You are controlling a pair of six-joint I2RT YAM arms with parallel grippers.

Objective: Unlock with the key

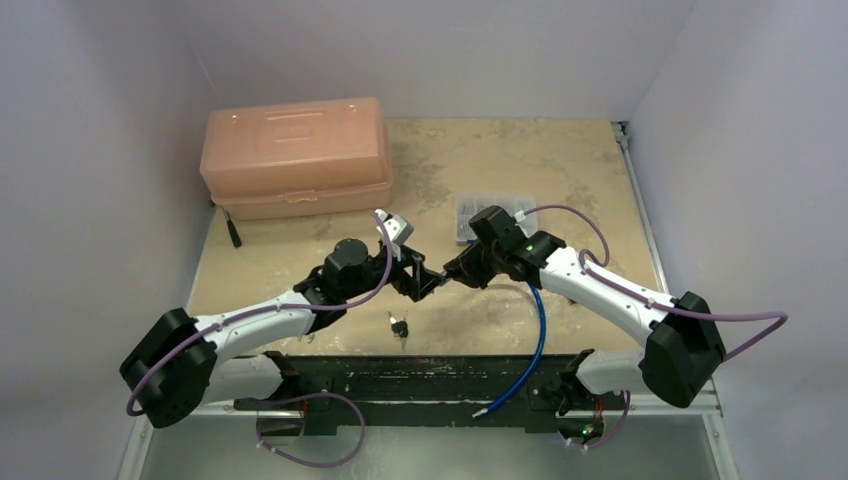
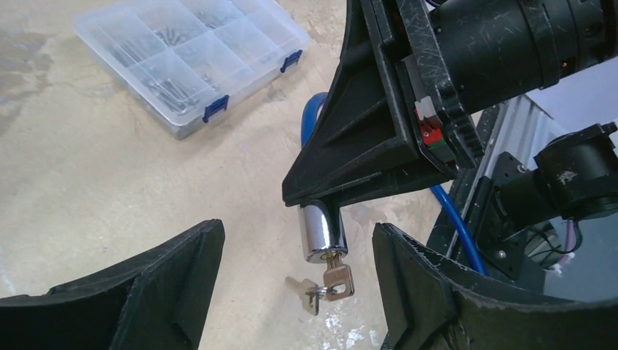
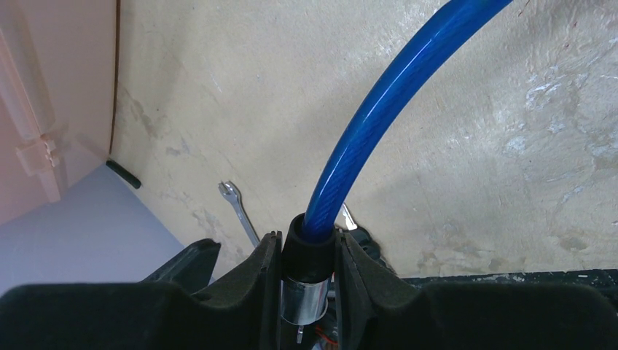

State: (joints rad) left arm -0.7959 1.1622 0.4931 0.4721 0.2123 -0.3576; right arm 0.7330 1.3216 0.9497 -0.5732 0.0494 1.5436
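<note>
Centre frame: the right tool (image 3: 307,255) grips the lock cylinder (image 2: 319,230). The key (image 2: 337,279) juts from its lower end, between the tips of the open left tool (image 2: 295,244).

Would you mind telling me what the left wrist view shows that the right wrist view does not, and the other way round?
Only the left wrist view shows the clear organiser, the keys at the lower end of the lock, one seemingly inserted, and the open left gripper either side of it. Only the right wrist view shows the wrench and the pink toolbox. Both show the right gripper shut on the lock, the blue cable and the tan table.
</note>
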